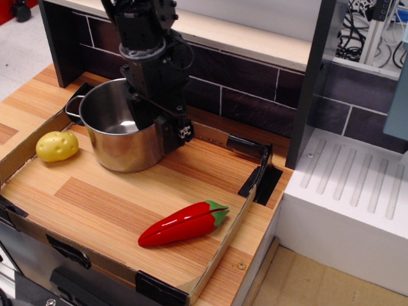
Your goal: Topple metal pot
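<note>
The metal pot (115,143) is shiny steel and stands upright at the back left of the wooden tray (108,204). Its left wire handle (72,108) shows, while the right handle is hidden behind the gripper. My black gripper (160,127) hangs over the pot's right rim. One finger (143,116) is inside the pot and the other finger (179,132) is outside the wall. The fingers stand apart, straddling the rim, and the pot is empty.
A yellow potato (57,146) lies left of the pot. A red pepper (182,224) lies at the tray's front right. A dark brick wall (255,95) runs behind the tray. A white ribbed drainer (350,185) is on the right.
</note>
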Available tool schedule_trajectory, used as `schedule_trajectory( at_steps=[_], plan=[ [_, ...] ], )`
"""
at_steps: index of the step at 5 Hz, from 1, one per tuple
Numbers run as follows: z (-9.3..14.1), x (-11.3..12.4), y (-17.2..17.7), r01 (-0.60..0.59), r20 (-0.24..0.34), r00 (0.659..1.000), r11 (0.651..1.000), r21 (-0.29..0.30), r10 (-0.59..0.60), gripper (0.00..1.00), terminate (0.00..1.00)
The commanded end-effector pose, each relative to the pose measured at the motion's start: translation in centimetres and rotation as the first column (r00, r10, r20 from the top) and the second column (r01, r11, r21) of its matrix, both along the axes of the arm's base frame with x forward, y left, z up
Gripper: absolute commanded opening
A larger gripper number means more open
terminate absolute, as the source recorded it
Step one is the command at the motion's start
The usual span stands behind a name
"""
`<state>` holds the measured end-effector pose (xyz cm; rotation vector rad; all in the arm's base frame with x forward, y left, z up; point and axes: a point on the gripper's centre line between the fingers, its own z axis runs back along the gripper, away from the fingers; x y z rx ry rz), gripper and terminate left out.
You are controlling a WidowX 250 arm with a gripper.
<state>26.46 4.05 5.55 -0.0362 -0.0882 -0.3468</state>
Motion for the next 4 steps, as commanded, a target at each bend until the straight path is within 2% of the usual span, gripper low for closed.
schedule_trajectory(
  at_steps=[1, 2, 4],
  plan=[
    [0.7, 1.1, 0.5, -0.018, 0.014, 1.000, 1.000, 0.002, 0.018, 0.00, 0.00],
    [0.7, 1.0, 0.5, -0.012, 0.024, 1.000, 1.000, 0.010, 0.011, 0.00, 0.00],
    [2.7, 1.6, 0.6, -0.019, 0.055, 0.998, 0.999, -0.029, 0.021, 0.00, 0.00]
  ],
)
